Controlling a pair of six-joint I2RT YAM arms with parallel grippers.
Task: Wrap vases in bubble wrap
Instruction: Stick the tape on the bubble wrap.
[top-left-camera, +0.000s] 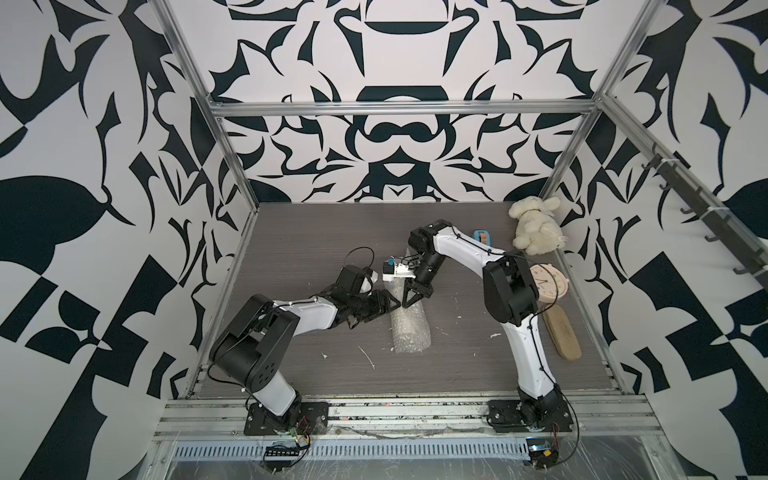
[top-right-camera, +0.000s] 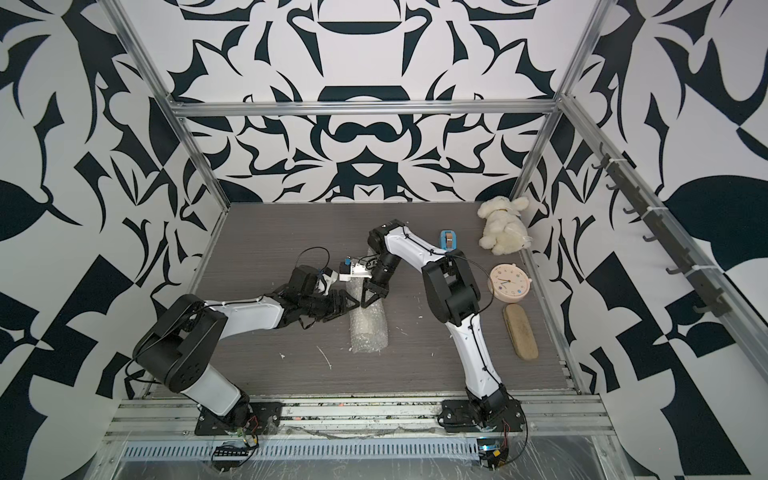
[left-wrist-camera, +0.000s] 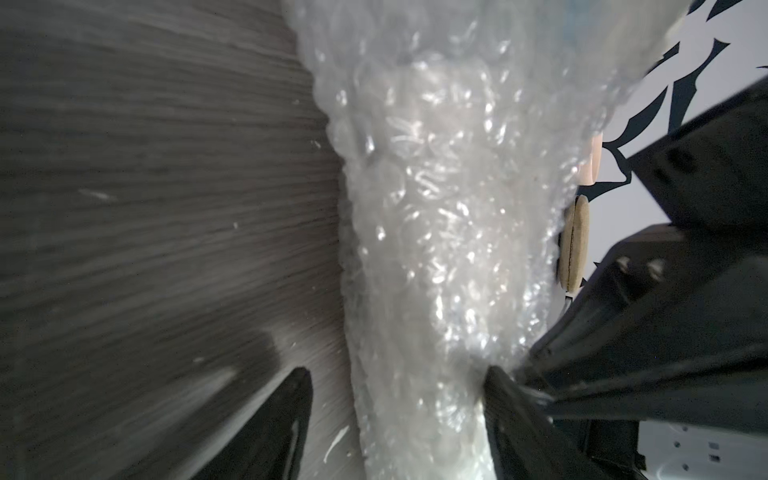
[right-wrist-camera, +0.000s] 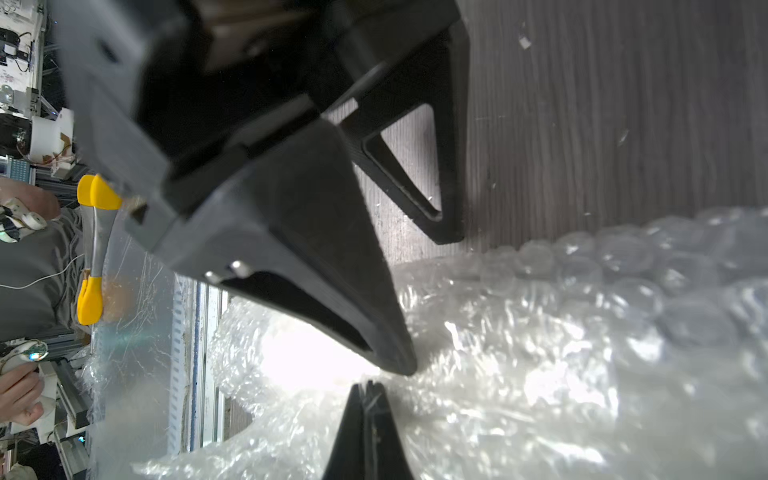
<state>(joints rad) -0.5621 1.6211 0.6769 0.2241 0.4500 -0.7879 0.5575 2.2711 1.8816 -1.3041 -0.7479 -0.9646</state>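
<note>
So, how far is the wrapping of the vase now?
Done: the bubble wrap lies rolled around the vase. In hand: the open left gripper straddles the roll, the shut right gripper touches its top. Left, probably: closing the ends; the tape dispenser stands untouched.

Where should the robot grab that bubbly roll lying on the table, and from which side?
Take the bubble wrap roll around its middle, across the narrow width, coming from above. It lies flat on the table as a long cylinder, and its ends look loose and crumpled, likely to slip. The left gripper, jaws open, has a finger on each side of it.
</note>
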